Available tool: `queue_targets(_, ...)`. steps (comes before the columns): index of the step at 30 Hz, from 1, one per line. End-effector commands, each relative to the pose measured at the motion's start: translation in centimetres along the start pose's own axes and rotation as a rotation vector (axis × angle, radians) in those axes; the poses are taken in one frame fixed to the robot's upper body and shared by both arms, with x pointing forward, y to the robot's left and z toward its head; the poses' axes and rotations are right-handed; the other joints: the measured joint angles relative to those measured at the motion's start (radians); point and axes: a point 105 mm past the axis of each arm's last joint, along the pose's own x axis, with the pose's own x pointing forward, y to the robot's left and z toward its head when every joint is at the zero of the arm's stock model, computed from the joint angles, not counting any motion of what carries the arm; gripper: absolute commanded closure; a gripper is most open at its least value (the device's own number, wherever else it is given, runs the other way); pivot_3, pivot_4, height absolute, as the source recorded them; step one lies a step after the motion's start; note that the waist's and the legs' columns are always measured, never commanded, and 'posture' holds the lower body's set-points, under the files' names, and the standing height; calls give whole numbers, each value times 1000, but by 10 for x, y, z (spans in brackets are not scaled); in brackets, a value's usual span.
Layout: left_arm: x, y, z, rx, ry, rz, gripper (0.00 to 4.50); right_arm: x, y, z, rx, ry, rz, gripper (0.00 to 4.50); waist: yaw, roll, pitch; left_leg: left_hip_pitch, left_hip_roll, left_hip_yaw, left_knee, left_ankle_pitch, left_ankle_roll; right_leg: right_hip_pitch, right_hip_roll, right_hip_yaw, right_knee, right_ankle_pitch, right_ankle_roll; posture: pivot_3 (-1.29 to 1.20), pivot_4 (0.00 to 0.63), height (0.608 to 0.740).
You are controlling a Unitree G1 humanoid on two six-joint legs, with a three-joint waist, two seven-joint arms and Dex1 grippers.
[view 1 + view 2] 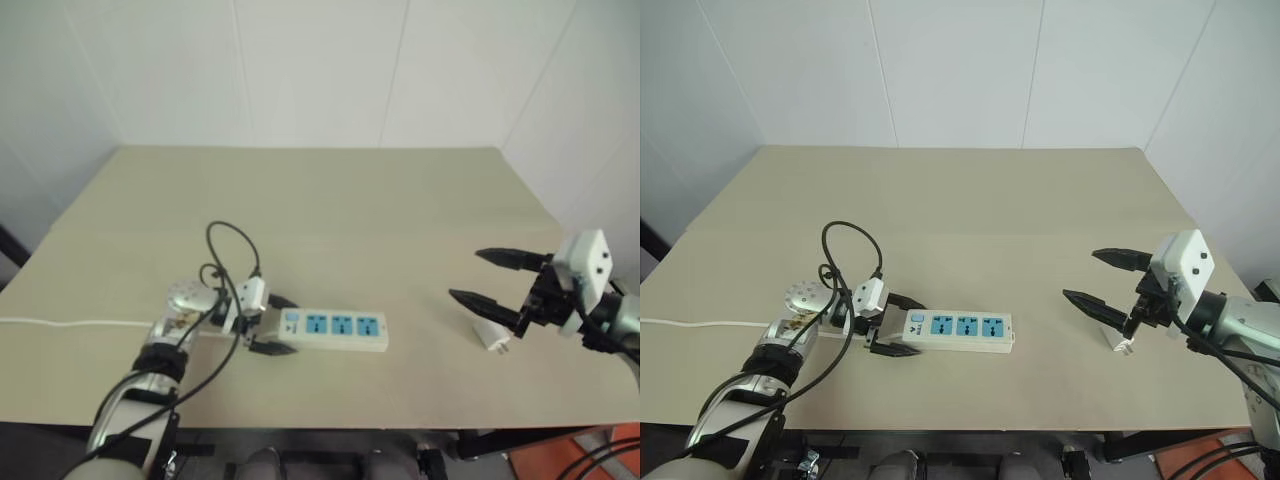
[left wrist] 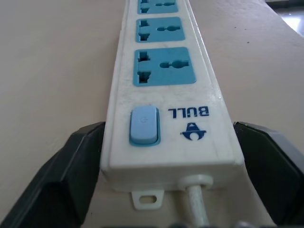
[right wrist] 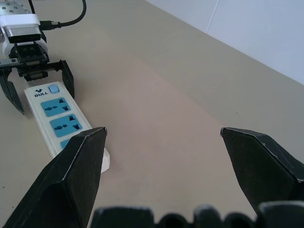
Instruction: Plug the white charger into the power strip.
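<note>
White charger (image 1: 490, 335) lying on the tan table (image 1: 350, 210), toward the robot's right and near the front edge, prongs pointing toward that edge. Sitting just below and beside the lower finger of the right gripper (image 1: 487, 279), apart from it so far as can be told. Well apart from the power strip (image 1: 335, 330), with bare tabletop between the two.

Power strip lying flat near the front edge, about midway across the table, three blue socket panels (image 2: 164, 65) facing up, all unoccupied. Switch end (image 2: 144, 124) pointing to the robot's left, thin white cord (image 1: 60, 322) trailing off toward the table's left edge.

Left gripper (image 1: 894, 323) standing spread wide around the switch end, one black finger (image 2: 71, 171) on each side of the strip. Small gaps showing on both sides in the left wrist view; gripping nothing.

Right gripper hovering above the table, fingers (image 3: 80, 166) spread wide, pointing toward the strip, holding nothing.

Black cable (image 1: 235, 250) looping above the left wrist.
</note>
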Motion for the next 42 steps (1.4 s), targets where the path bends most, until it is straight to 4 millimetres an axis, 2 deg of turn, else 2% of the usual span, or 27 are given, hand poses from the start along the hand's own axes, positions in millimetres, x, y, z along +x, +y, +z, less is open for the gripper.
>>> queue_targets(1,-7,10,20,44,-46,34,33,-2,0,11,-33,-23,-5,0,0,0,0,0,0,0,0,0,0,0,0,0,0,0,0,0,150,740)
queue_targets(6,-16,13,30,71,-79,65,33,-3,0,10,-29,-20,-9,0,-2,0,0,0,0,0,0,0,0,0,0,0,0,0,0,0,150,740)
queue_targets(10,-21,7,30,68,-78,27,33,-4,-1,11,-28,-17,-10,0,-3,0,0,1,0,0,0,0,0,0,0,0,0,0,0,0,150,740)
queue_targets(18,-7,5,29,37,-205,43,33,-5,1,13,-22,-10,4,0,1,0,0,0,0,0,0,0,0,0,0,0,0,0,0,0,150,740)
queue_targets(22,-3,-2,18,10,-181,13,33,-3,3,14,-18,-16,8,0,-4,0,0,0,0,0,0,0,0,0,0,0,0,0,0,0,150,740)
queue_targets(32,-5,-5,-10,-11,-76,2,33,-1,6,17,-15,-34,18,0,-2,0,0,1,0,0,0,0,0,0,1,0,0,0,0,0,150,740)
queue_targets(38,6,-9,-17,-27,-77,-11,33,-1,7,20,-15,-41,22,0,0,1,-1,1,0,0,0,0,0,1,1,0,0,0,0,0,150,740)
queue_targets(42,15,-10,-13,-33,-116,-22,33,0,6,19,-14,-39,23,0,6,3,-2,1,0,0,0,0,0,1,0,0,0,0,0,0,150,740)
